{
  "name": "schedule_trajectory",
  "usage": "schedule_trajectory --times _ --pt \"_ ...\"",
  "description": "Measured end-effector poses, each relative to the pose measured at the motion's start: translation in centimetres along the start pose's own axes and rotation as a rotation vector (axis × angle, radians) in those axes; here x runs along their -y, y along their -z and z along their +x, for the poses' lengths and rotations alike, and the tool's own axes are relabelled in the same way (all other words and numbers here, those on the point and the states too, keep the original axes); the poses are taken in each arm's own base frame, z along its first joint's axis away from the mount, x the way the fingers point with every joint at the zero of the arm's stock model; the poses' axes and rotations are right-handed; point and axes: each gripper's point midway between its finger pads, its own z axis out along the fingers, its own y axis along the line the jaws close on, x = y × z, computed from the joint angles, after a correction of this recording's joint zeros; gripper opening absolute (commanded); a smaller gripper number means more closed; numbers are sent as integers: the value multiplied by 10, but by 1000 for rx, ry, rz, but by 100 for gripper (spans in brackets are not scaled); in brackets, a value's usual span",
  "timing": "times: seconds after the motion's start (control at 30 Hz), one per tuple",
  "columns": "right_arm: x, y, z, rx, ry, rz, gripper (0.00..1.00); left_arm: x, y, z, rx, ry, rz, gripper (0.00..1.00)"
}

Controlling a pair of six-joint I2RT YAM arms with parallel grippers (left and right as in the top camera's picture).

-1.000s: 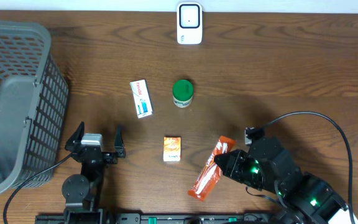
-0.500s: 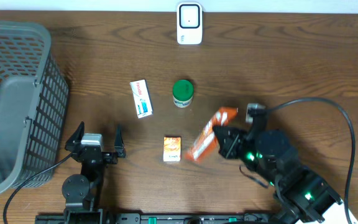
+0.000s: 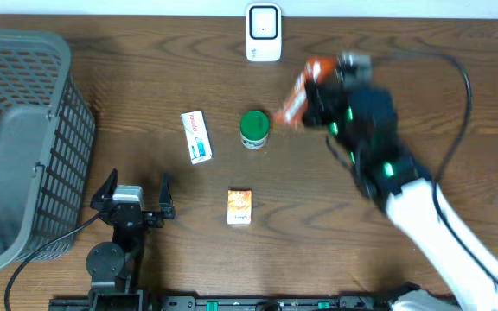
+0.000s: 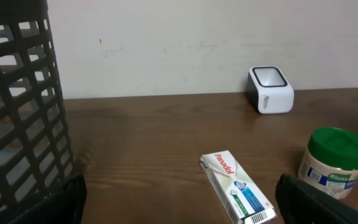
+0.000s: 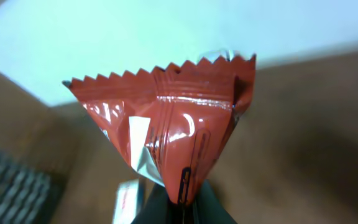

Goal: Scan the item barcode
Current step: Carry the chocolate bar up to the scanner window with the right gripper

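A dark brown wooden counter with visible grain runs up to a pale wall on its far side. At its left end stands a grey slatted basket, taking up most of the depth there. A white scanner stands upright at the far edge, about mid-width. Nearer the middle a white box lies flat, printed face up. A green-lidded jar stands upright to its right, not touching it. Towards the near edge, well apart from both, a small orange box lies flat.
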Motion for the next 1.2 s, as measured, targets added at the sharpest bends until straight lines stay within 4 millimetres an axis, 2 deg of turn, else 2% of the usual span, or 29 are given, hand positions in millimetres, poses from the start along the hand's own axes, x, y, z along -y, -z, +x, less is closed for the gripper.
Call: schedule_trajectory --times 0.07,0.2,0.27,0.43,0.6,0.87,1.03,1.2 --pt "-6 -24 -21 30 75 -4 1 0 0 0 0 0 0 96" --pt "-8 -74 -43 76 207 10 1 0 0 0 0 0 0 96" --pt "-5 -101 -47 116 280 31 1 0 0 0 0 0 0 96" --pt "4 -151 -46 229 458 64 1 0 0 0 0 0 0 96" --pt "12 -181 -45 365 606 102 1 0 0 0 0 0 0 96" --pt "15 -209 -46 544 704 133 1 0 0 0 0 0 0 96" --pt "22 -238 -31 554 732 144 1 0 0 0 0 0 0 96" --pt "30 -263 -4 529 747 146 1 0 0 0 0 0 0 96"
